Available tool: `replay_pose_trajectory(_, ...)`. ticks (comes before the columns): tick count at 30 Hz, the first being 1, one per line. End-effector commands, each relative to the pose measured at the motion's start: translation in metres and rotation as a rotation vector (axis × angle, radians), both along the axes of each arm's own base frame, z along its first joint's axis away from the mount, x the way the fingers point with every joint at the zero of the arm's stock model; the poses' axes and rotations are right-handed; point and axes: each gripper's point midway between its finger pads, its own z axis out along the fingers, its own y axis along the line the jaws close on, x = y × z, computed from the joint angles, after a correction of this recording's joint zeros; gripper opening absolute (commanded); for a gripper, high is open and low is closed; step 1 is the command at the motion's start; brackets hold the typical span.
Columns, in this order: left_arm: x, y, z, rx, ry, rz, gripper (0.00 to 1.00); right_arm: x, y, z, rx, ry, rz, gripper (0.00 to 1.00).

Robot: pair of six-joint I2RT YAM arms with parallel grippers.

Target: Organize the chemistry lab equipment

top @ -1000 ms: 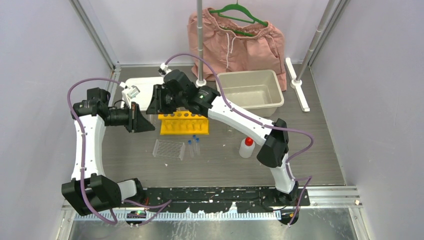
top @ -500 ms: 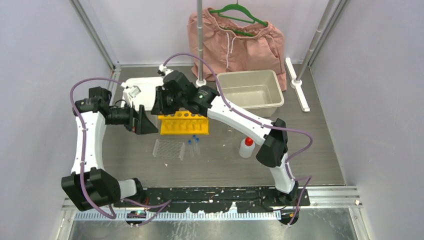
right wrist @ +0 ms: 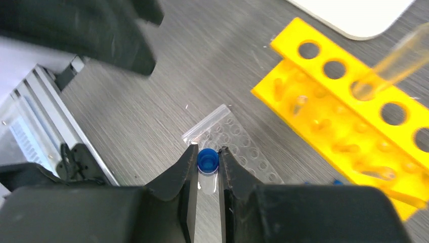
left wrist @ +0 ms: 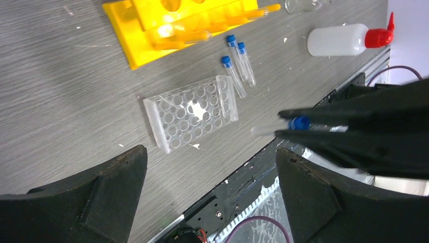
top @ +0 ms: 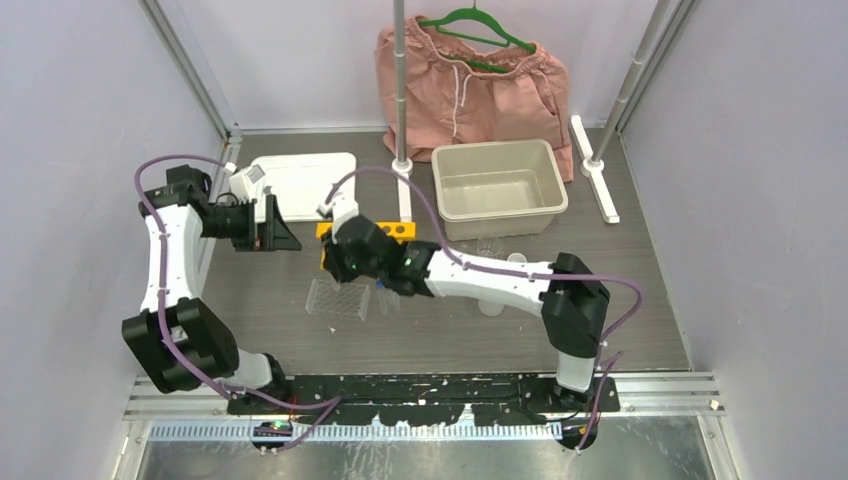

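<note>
Blue-capped tube (right wrist: 207,161) is clamped in right gripper (right wrist: 206,153) over clear plastic tray (right wrist: 238,144); left gripper (left wrist: 210,152) is spread, empty. Lowering into a well is judged next.

- Left arm (top: 166,270): white, smooth-shelled links between bulky black joint housings (top: 178,345) with rounded corners.
- Right arm (top: 490,280): same white shell along the links, same black blocks at the joints.
- Thin purple cable (top: 150,190) looped along the outside of each arm, ending in small white plugs (top: 325,209) near the wrists.
- Left gripper (top: 284,233): matte black, with broad wedge-shaped fingers (left wrist: 96,195) tapering to blunt tips.
- Right gripper (right wrist: 207,158): black as well, with the same broad fingers (right wrist: 174,185), straight on the inner edges and matte.
</note>
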Motion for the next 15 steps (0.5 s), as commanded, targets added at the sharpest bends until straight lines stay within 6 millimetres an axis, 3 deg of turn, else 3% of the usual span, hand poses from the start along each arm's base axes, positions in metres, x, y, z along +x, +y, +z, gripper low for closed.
replay_pose_trajectory(1,0.010,0.016,0.007,0.028,-0.035,0.051,0.97,0.008,0.028,0.039,0.197,-0.260,0.018,0.01)
replay_pose_trajectory(7,0.009,0.023,0.002,0.030,-0.023,0.050,0.97,0.014,0.056,0.010,0.196,-0.361,0.028,0.01)
replay_pose_trajectory(15,0.013,0.023,-0.002,0.014,-0.020,0.035,0.96,0.023,0.071,-0.022,0.183,-0.393,0.030,0.01)
